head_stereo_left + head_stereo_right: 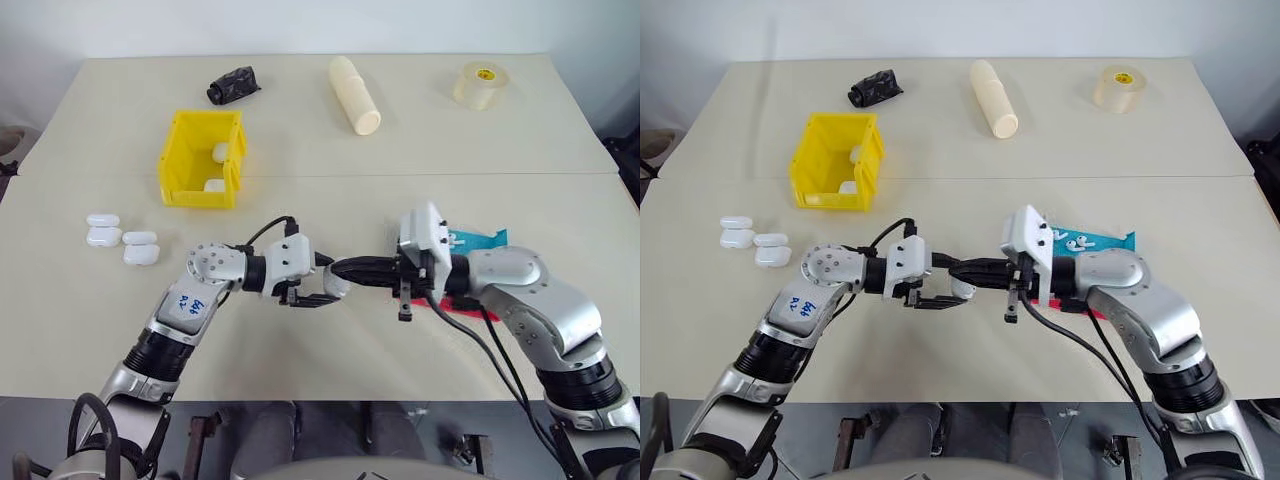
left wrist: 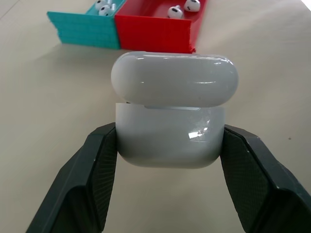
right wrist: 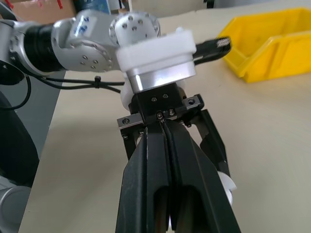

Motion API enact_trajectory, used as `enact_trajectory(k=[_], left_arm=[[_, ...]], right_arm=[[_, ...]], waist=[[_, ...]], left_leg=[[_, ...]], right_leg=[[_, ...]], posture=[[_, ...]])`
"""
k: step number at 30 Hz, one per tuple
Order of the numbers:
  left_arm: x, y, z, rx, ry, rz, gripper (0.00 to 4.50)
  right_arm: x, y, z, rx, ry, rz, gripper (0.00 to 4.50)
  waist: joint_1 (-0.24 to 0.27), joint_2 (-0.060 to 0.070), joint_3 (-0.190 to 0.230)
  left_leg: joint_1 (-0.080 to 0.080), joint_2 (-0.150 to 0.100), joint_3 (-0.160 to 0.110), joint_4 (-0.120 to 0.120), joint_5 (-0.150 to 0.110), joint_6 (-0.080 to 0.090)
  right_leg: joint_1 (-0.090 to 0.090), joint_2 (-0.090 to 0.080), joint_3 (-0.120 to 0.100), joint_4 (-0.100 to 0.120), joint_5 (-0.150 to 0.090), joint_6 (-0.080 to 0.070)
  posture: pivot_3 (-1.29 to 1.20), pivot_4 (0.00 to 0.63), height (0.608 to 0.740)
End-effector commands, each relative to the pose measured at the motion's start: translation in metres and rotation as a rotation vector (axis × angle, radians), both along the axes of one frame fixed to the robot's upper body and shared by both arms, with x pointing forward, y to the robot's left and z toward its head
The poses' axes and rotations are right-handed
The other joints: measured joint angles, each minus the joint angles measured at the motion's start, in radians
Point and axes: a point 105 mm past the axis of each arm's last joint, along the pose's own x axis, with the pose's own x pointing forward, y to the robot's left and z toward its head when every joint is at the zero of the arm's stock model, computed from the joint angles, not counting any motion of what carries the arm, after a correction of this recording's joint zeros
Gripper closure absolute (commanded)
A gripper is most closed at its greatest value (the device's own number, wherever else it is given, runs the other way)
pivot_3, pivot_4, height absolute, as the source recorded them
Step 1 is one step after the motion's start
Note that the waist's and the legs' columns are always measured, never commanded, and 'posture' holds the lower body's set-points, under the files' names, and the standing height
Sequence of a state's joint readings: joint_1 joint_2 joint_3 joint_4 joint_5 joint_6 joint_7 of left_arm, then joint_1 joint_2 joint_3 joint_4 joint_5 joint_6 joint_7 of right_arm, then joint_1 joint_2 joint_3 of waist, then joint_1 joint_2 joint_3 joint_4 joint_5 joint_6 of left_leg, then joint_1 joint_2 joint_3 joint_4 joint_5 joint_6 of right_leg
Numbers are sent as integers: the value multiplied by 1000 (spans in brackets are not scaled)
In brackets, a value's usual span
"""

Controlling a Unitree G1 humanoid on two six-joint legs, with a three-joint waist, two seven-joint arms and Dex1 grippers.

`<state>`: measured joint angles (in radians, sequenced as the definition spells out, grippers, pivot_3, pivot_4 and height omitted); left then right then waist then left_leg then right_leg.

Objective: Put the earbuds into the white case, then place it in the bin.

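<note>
Left wrist view shows my left gripper (image 2: 167,187) clamped on the white case (image 2: 171,116), one black finger pressed to each side of its lower half. I judge that side grip is deliberate: it steadies the body while leaving the lid free. The case is glossy, white and pebble-shaped with rounded corners, and its lid is hinged up and stands above the body with a thin shadowed gap between them, so I read it as open.

From the head camera, both arms meet above the middle of the table (image 1: 330,360), grippers pointing at each other. My right gripper (image 1: 345,270) is pinched shut, its two black fingers pressed together, with the tip right at the case held in my left. Whether an earbud sits between those fingers I cannot tell. I take it that the case is held up off the table so the right arm can reach into it.

Behind the case lie a teal tray (image 2: 85,26) and a red tray (image 2: 155,29), touching, with the earbuds (image 2: 183,7) resting inside them.

The bin (image 1: 203,158) is bright yellow and stands well apart at my far left, with two white cases already in it. Two more white cases (image 1: 120,238) lie in a cluster on the table near my left arm.
</note>
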<state>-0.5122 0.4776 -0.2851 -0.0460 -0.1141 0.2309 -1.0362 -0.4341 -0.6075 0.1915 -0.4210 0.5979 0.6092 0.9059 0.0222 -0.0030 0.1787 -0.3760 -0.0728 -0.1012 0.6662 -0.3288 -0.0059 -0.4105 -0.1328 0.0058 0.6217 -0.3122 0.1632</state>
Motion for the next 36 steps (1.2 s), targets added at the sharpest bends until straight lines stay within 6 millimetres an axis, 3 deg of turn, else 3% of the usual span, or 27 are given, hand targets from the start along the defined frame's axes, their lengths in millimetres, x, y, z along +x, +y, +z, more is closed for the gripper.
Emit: enact_trajectory(k=[1,10,15,18,25,29,32,36], left_arm=[[-3,-6,17,-34,-66,-17,1705],[-6,5,29,-121,-92,-3,1705],[-9,14,35,-207,-84,31,1705],[-10,30,39,-296,-64,121,1705],[-16,89,37,-479,-35,430,1705],[-9,136,39,-629,-94,739,1705],[-2,162,39,-727,-104,938,1705],[21,181,46,-817,-78,1110,1705]], right_arm=[[1,3,5,4,-23,6,4463],[14,-47,-19,-58,-3,-82,4463],[6,-63,-17,7,-10,-98,4463],[1,-73,-10,57,-78,-119,3944],[-11,-90,4,173,-211,-196,1548],[-9,-91,12,220,-390,-261,173],[-12,-87,9,245,-386,-259,36],[-9,-85,7,245,-375,-271,36]], waist=[[0,0,0],[1,-1,0],[-2,-1,0],[-2,-1,0],[1,-1,0],[1,-1,0],[3,-1,0],[5,-1,0]], left_leg=[[0,0,0,0,0,0],[0,0,0,0,0,0],[0,0,0,0,0,0],[0,1,1,0,0,0],[1,3,0,0,0,0],[2,3,1,0,0,0],[3,3,1,0,0,0],[3,2,0,1,0,0]], right_leg=[[0,0,0,0,0,0],[0,0,0,0,0,0],[0,1,0,0,0,0],[0,1,0,-1,0,0],[0,0,0,-1,0,0],[1,0,1,-1,0,0],[2,1,1,-1,0,0],[3,0,1,0,0,0]], posture=[[0,150,740],[0,150,740],[0,150,740],[0,150,740],[0,150,740],[0,150,740],[0,150,740],[0,150,740]])
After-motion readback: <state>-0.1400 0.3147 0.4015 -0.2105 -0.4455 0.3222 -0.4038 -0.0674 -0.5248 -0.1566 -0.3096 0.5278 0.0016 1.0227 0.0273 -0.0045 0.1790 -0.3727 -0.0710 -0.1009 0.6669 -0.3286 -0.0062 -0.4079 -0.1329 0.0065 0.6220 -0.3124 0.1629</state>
